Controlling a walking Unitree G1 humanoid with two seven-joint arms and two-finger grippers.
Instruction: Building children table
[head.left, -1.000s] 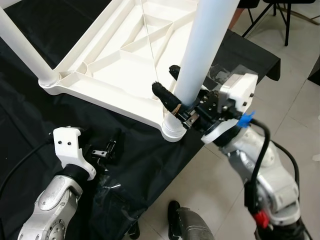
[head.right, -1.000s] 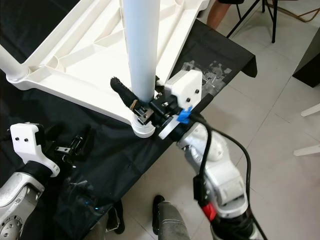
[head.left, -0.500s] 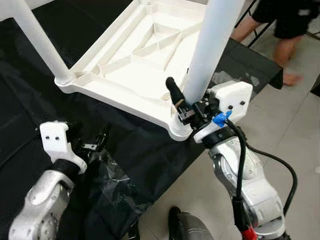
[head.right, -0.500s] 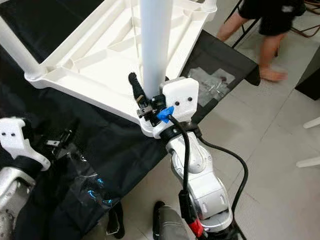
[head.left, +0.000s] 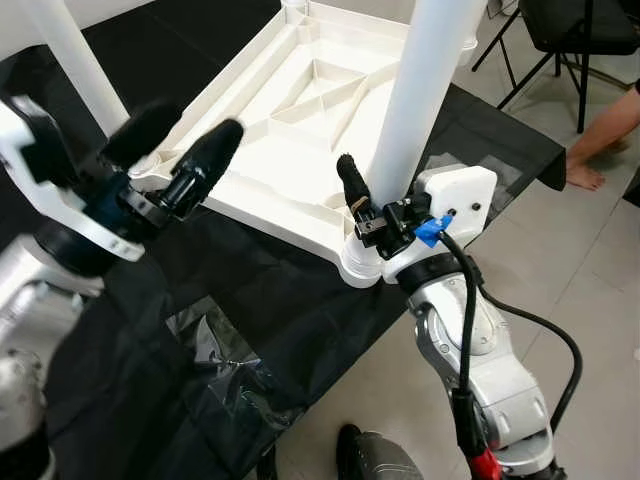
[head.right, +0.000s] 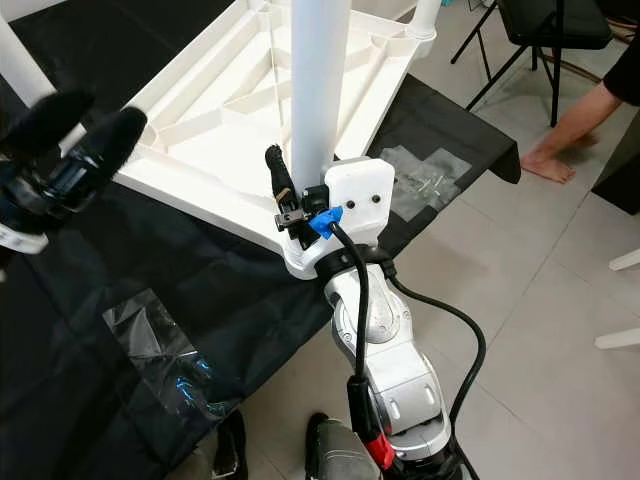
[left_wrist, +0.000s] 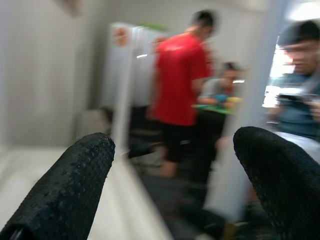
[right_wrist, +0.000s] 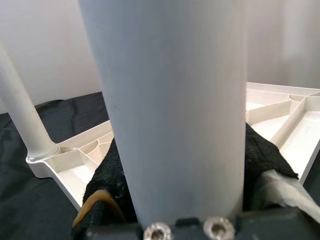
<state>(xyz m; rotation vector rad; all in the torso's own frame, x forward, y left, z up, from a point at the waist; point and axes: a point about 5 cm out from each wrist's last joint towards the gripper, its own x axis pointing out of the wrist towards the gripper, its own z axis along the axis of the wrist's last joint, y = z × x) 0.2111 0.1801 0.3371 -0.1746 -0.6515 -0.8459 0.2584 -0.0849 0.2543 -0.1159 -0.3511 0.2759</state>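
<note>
- The right gripper (head.left: 368, 205) was clamped around the base of the near table leg (head.left: 420, 90), just above the corner socket (head.left: 358, 268) of the upturned tabletop (head.left: 300, 110). Its hold matched that of a second earlier, though the wrist had turned round the leg, which suggests the leg was being twisted home.
- The left gripper (head.left: 172, 150) had risen from low over the black cloth (head.left: 250, 310) to hang above the tabletop's left edge, fingers (left_wrist: 70, 185) spread wide and holding nothing.
- That lift suggests the left arm was being brought in to steady the tabletop or leg.
- A clear plastic bag (head.left: 215, 350) lay on the cloth nearby.
- Farther off, a second leg (head.left: 70, 60) stood seated in the left corner.
- A person's bare foot (head.right: 545, 160) rested on the floor tiles beyond.
</note>
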